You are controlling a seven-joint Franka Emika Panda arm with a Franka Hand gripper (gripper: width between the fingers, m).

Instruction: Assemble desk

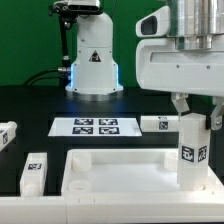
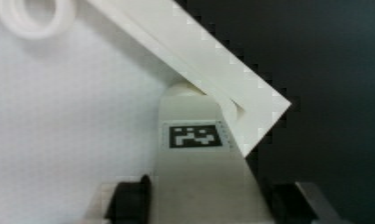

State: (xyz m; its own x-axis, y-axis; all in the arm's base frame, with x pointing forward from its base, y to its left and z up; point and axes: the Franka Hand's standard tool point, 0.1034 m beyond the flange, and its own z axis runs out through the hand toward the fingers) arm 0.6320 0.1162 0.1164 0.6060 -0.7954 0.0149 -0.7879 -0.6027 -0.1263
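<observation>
The white rimmed tabletop (image 1: 118, 171) lies flat at the front of the black table. My gripper (image 1: 193, 112) is shut on a white tagged leg (image 1: 193, 152), held upright over the tabletop's corner at the exterior view's right. In the wrist view the leg (image 2: 202, 150) runs out from between my fingers (image 2: 305, 197) down to the tabletop's corner (image 2: 237, 95); its lower end is at the corner, and I cannot tell whether it is seated. Another leg (image 1: 34, 172) lies left of the tabletop, one (image 1: 5, 137) lies at the left edge, and one (image 1: 156, 123) lies behind the tabletop.
The marker board (image 1: 93, 126) lies flat behind the tabletop. The white robot base (image 1: 92, 60) stands at the back. A round socket (image 2: 36, 17) shows on the tabletop in the wrist view.
</observation>
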